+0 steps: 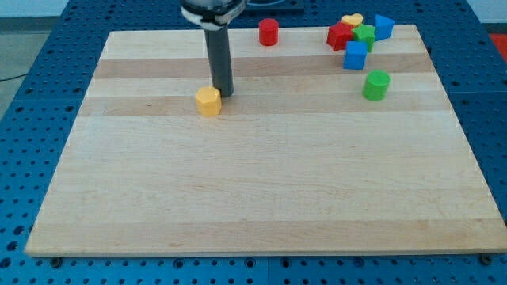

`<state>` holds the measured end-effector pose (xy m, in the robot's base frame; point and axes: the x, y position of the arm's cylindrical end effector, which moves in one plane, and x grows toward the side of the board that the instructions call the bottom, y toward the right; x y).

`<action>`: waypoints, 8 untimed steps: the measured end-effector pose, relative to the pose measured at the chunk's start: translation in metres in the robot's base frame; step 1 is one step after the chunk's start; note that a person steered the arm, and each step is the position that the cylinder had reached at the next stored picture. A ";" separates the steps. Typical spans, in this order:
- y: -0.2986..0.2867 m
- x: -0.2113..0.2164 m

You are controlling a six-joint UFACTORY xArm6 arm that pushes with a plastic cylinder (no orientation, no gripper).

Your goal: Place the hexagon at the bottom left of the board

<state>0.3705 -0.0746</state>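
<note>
Camera view: my tip [226,96] touches the yellow hexagon [208,101]; no claw shows.

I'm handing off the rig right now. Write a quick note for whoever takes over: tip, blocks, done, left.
My tip sits right against the yellow hexagon, on its upper-right side.
The hexagon lies on the board in the upper half, left of centre.
Far off: a red cylinder at the view's top, a cluster of blocks top right, a green cylinder below it.
Done: tip at hexagon.
Left: push it down-left to the bottom-left corner.
</note>
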 end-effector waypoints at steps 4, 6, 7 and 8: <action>-0.073 0.081; -0.053 0.110; -0.024 0.115; -0.030 0.129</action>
<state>0.4991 -0.1051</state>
